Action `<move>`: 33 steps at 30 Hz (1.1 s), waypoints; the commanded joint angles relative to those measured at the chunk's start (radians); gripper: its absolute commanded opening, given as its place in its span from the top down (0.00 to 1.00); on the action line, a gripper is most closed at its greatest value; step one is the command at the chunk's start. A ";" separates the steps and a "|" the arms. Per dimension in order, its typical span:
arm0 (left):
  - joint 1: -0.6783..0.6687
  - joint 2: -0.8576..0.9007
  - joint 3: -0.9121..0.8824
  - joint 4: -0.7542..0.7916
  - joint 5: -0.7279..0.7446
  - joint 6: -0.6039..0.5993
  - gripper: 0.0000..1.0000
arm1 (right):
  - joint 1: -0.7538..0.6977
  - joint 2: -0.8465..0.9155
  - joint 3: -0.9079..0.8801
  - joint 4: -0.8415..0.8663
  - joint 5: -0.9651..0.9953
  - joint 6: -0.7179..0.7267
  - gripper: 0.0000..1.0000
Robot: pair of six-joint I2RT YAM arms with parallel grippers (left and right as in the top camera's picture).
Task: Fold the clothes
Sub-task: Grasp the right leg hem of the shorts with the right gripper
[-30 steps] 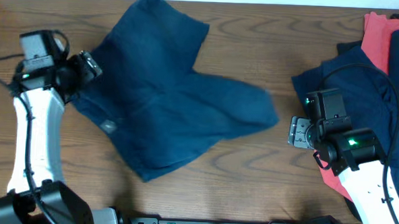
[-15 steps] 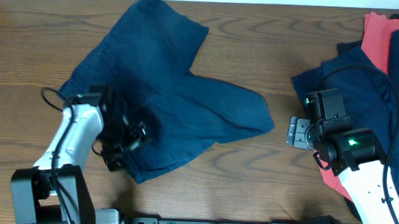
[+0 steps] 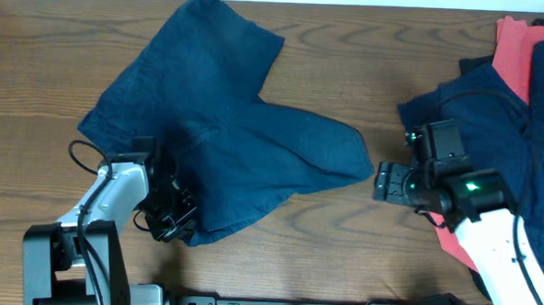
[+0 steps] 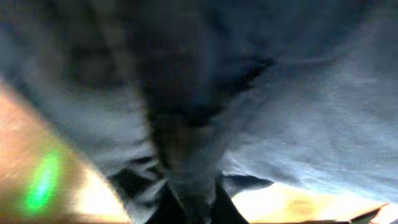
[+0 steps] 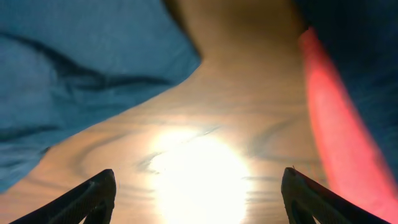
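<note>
Wood-grain table [image 3: 36,87] fills the whole scene from where I stand, brown and bare along its left side. Down at 7 o'clock the left arm [image 3: 114,193] bends in from the near edge, and the left gripper [image 3: 172,220] sits right at the lower-left hem of the navy shorts [image 3: 227,123]. The left wrist view is badly smeared, but a ridge of the dark cloth [image 4: 298,112] runs down into the narrow gap between the two dark fingertips [image 4: 169,208], so the jaws look pinched onto that fold.

The shorts lie flat across the middle of the table. One leg reaches up to 11 o'clock. The other points toward 3 o'clock, its tip near the right gripper [image 3: 386,183] but apart from it.

That gripper stands wide, nothing between its fingers [image 5: 93,196], over bare lit wood. Behind it, from 2 to 4 o'clock, is the pile of clothes [image 3: 495,107], mostly navy. A coral-red garment [image 3: 514,44] shows at the far corner, and a red edge [image 5: 329,112] shows beside the wrist.
</note>
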 commanded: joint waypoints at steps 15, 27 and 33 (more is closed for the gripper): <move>0.084 -0.106 0.083 -0.230 -0.117 0.105 0.94 | 0.040 0.159 -0.417 0.600 -0.300 0.614 0.20; 0.084 -0.109 0.083 -0.261 -0.113 0.122 0.94 | 0.086 0.406 -0.444 0.939 -0.223 0.693 0.51; 0.082 -0.111 0.085 -0.236 -0.086 0.132 0.94 | 0.032 0.352 -0.438 0.927 -0.174 0.569 0.99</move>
